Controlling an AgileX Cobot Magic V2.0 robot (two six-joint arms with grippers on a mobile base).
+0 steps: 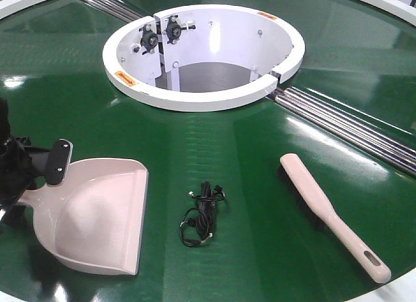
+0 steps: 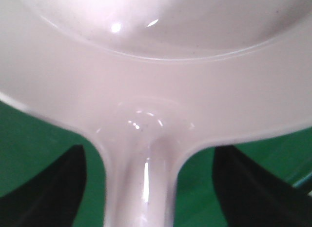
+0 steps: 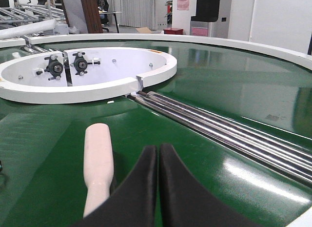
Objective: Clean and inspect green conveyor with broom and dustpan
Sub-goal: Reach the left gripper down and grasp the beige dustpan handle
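Note:
The green conveyor (image 1: 214,139) fills the view around its white hub opening (image 1: 195,97). The beige-pink dustpan (image 1: 97,217) lies on the belt at the front left, handle toward the left edge. My left gripper (image 1: 32,185) is open astride that handle; in the left wrist view the handle (image 2: 141,183) runs between the two black fingers (image 2: 48,188) with green showing on both sides. The broom (image 1: 325,208) lies at the front right, bristles down. My right gripper (image 3: 158,156) is shut and empty, held back from the broom, which is ahead and to the left in the right wrist view.
A small coiled black cable (image 1: 201,214) lies on the belt between dustpan and broom. Chrome roller strips (image 1: 351,130) run from the hub to the right, with more at the back left (image 1: 110,6). The white outer rim (image 3: 243,44) bounds the belt.

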